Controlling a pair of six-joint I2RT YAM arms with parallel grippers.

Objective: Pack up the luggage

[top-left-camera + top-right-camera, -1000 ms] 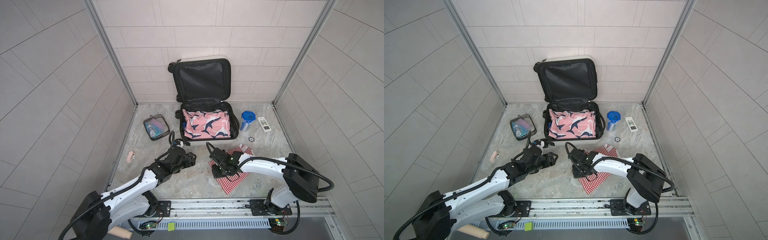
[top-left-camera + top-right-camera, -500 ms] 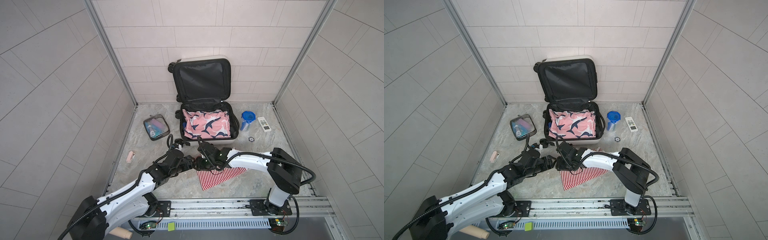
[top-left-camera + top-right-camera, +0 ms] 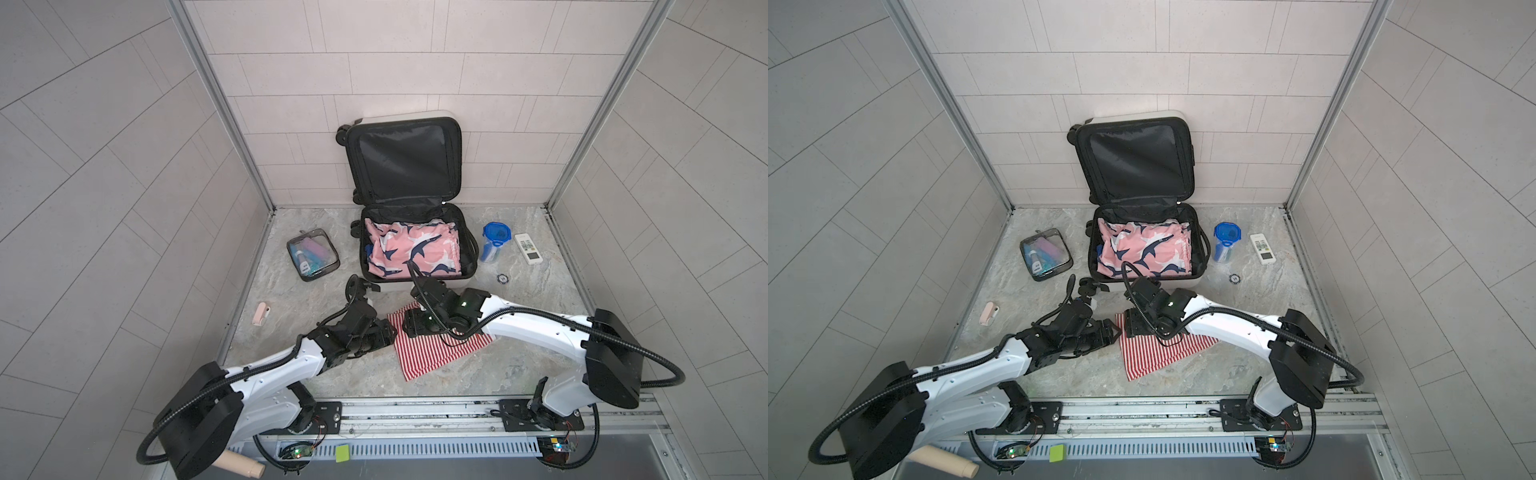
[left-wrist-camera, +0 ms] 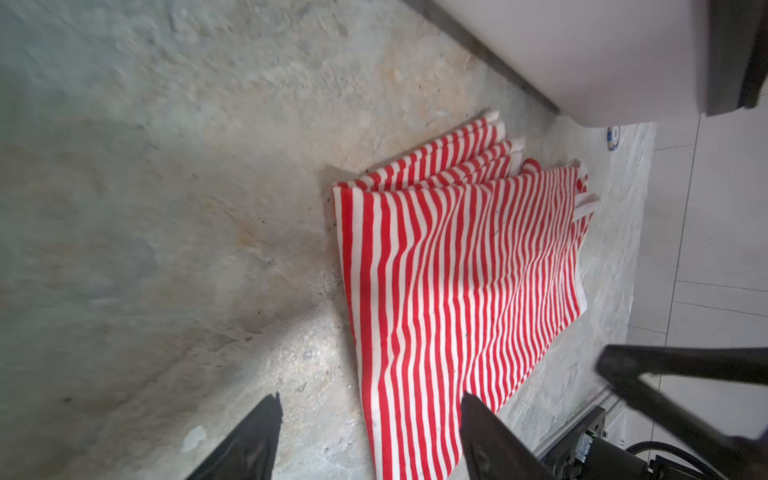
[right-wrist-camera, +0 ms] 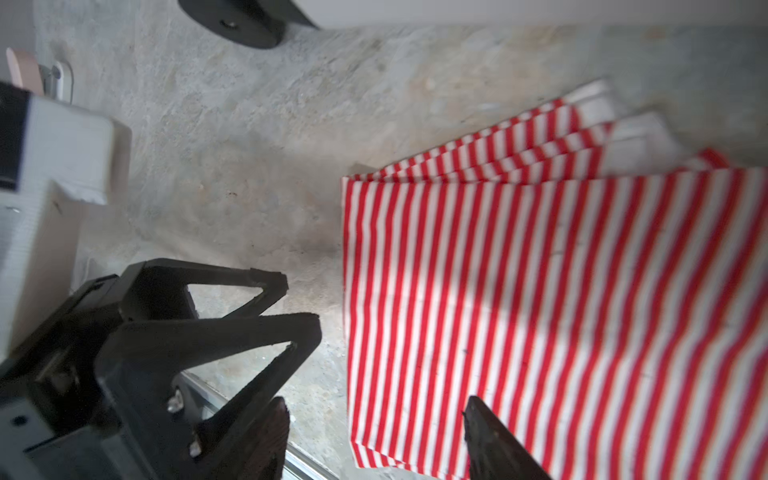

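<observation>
My left gripper (image 4: 370, 405) and right gripper (image 5: 376, 405) both stood apart-jawed at the folded red-striped cloth (image 3: 432, 353), near the open luggage (image 3: 403, 166).

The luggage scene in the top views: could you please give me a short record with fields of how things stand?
Luggage: open, lid upright against the back wall
Inside: pink shark-print garment
Striped cloth: folded, flat on the surface in front of the luggage
Left gripper: open, at the cloth's left edge
Right gripper: open, over the same edge, holding nothing
Left of luggage: clear toiletry pouch
Right of luggage: blue-lidded container, white remote
</observation>
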